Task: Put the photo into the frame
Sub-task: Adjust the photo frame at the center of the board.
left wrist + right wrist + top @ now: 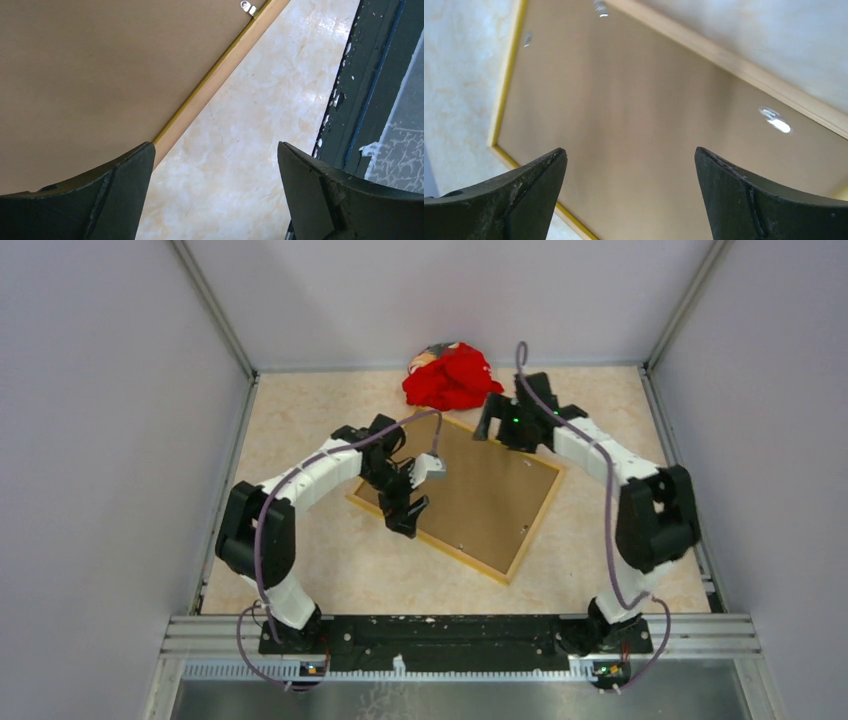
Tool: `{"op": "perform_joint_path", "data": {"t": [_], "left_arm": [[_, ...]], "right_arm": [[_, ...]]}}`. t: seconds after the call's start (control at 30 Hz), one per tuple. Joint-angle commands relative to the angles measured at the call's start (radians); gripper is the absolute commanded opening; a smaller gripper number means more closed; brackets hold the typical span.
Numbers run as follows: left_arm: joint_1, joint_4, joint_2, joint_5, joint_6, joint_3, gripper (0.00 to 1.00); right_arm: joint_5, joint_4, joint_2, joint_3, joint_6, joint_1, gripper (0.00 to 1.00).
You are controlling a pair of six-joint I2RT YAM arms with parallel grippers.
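Observation:
The frame lies face down in the middle of the table, its pale wood back up. The brown backing panel sits inside it. The photo is hidden. My left gripper is open and empty over the frame's near-left edge. In the left wrist view the gripper straddles the frame's rim beside the panel. My right gripper is open and empty above the middle of the frame's far edge. In the right wrist view the gripper looks down on the panel and the rim.
A crumpled red cloth lies at the back of the table, just beyond the frame. Small metal clips sit along the panel's edge; one also shows in the left wrist view. A dark rail borders the table's near edge.

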Motion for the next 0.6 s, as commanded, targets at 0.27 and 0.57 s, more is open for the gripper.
{"op": "perform_joint_path", "data": {"t": [0.27,0.57], "left_arm": [[0.395,0.156,0.136,-0.129,-0.111,0.323,0.84],[0.486,0.262,0.353,-0.079,-0.23,0.417,0.69]], "right_arm": [[0.099,0.05,-0.634,-0.611,0.113,-0.193,0.99],[0.053,0.116,-0.683,-0.8,0.16,-0.27,0.99]]}}
